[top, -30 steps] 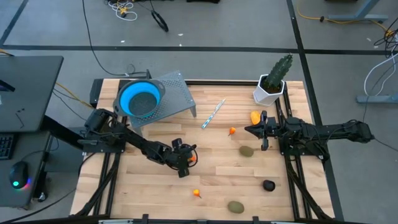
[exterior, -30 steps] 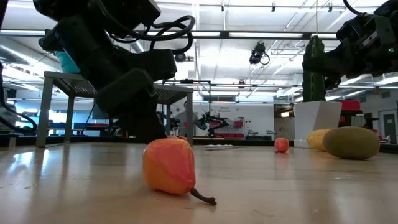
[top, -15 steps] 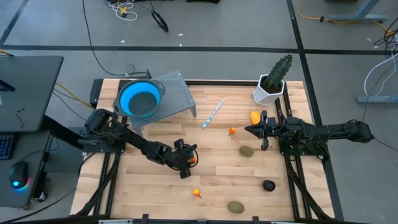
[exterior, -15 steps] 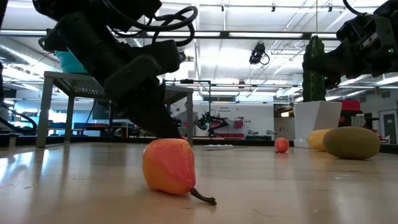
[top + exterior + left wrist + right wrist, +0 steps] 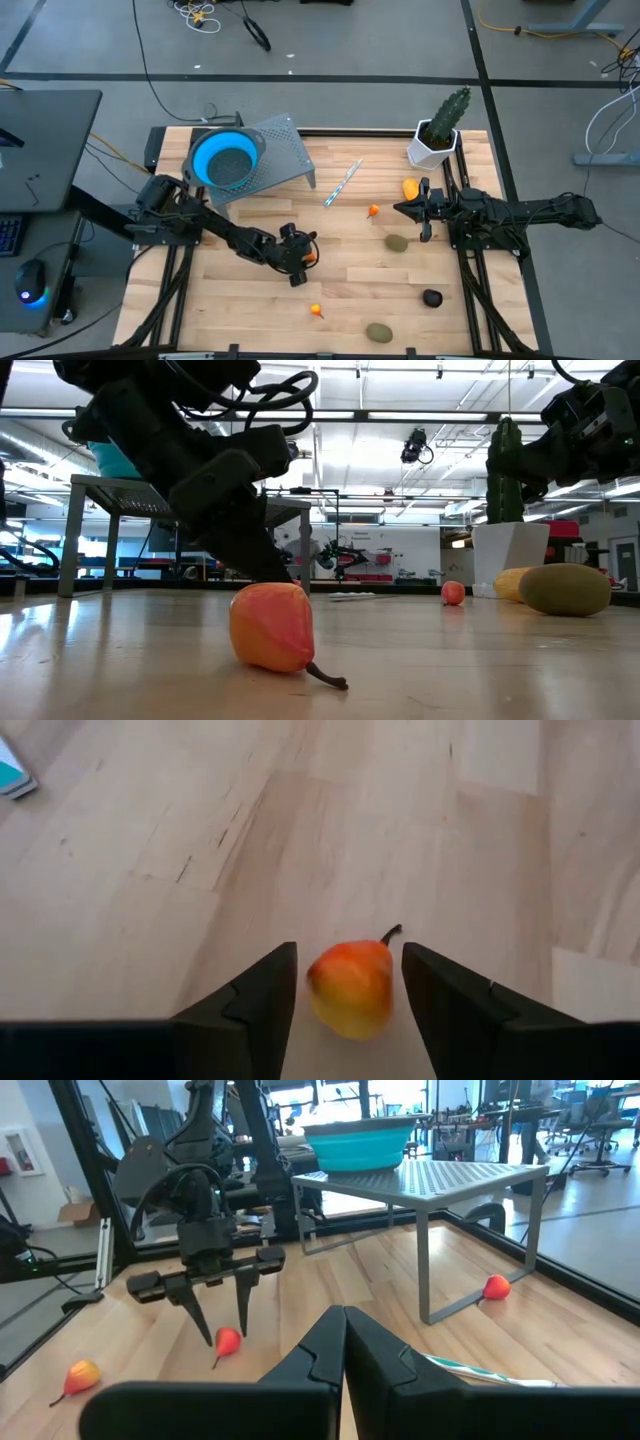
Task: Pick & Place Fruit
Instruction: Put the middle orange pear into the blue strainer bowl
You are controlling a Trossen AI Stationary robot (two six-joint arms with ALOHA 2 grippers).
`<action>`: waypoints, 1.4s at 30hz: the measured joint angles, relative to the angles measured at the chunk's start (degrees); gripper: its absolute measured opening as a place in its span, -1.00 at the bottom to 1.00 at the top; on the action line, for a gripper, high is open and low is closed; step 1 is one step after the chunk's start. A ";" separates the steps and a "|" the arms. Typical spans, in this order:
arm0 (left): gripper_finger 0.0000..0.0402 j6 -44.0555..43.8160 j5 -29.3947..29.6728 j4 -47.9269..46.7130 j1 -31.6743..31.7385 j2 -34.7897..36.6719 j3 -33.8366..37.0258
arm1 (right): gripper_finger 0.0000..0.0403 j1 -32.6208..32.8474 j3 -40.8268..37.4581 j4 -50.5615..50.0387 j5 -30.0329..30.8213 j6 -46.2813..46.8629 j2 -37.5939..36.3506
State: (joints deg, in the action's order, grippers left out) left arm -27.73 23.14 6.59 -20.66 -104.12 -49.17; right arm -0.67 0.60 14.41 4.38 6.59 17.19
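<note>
Pale wooden slats form the table top (image 5: 340, 270), ringed by a grey workshop floor strewn with cables. Near the table's middle the left gripper (image 5: 303, 257) is lowered over a small orange-red toy pear with a dark stem (image 5: 350, 986); its two dark fingers (image 5: 255, 1003) stand apart on either side of the fruit – neither is seen pressing on it, and the pear rests on the wood. The right gripper (image 5: 424, 212) hangs at the right side, fingers pressed together, holding nothing. Other fruit lies loose on the table: a second small orange piece (image 5: 316, 311) near the front edge, a third (image 5: 373, 210) near the centre, a yellow-orange oval (image 5: 410, 187) beside the right gripper, an olive-green oval (image 5: 397, 242) just in front of it, another (image 5: 378, 332) at the front, and a blackish round one (image 5: 431, 298). A blue bowl (image 5: 225, 160) sits on a grey perforated metal stand (image 5: 280, 155) at the back left – well apart from the fruit
</note>
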 joint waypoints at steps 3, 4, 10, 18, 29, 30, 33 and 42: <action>-0.04 -0.76 1.20 -0.04 -0.14 0.00 0.26 | -0.93 -0.01 0.00 0.00 -0.01 0.00 0.00; -0.04 -1.14 1.24 0.61 -0.18 0.00 0.74 | -0.93 0.00 0.00 0.00 0.00 0.00 0.00; -0.04 -3.29 3.25 1.73 -0.82 -0.02 3.33 | -0.93 -0.02 0.00 -0.02 -0.02 2.04 0.00; -0.04 0.80 3.74 6.95 -1.12 -0.02 3.43 | -0.93 0.00 0.00 -0.55 -0.07 5.07 0.00; 0.25 2.69 1.35 6.26 -1.12 -0.02 3.43 | -0.93 0.00 0.00 -1.90 -0.09 9.49 -0.02; 0.30 2.91 1.38 6.25 -1.12 -0.02 3.43 | -0.93 0.00 0.00 -1.90 -0.09 9.51 -0.02; 0.38 2.92 2.13 6.23 -1.12 -0.02 3.43 | -0.93 0.00 0.00 -1.91 -0.09 9.49 -0.02; 0.27 2.07 3.81 5.86 -1.12 -0.02 3.43 | -0.93 0.00 0.00 -1.90 -0.07 9.51 -0.02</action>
State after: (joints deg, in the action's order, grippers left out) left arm -25.66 26.95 12.45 -21.78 -104.14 -45.74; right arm -0.67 0.60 12.51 4.32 16.10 17.17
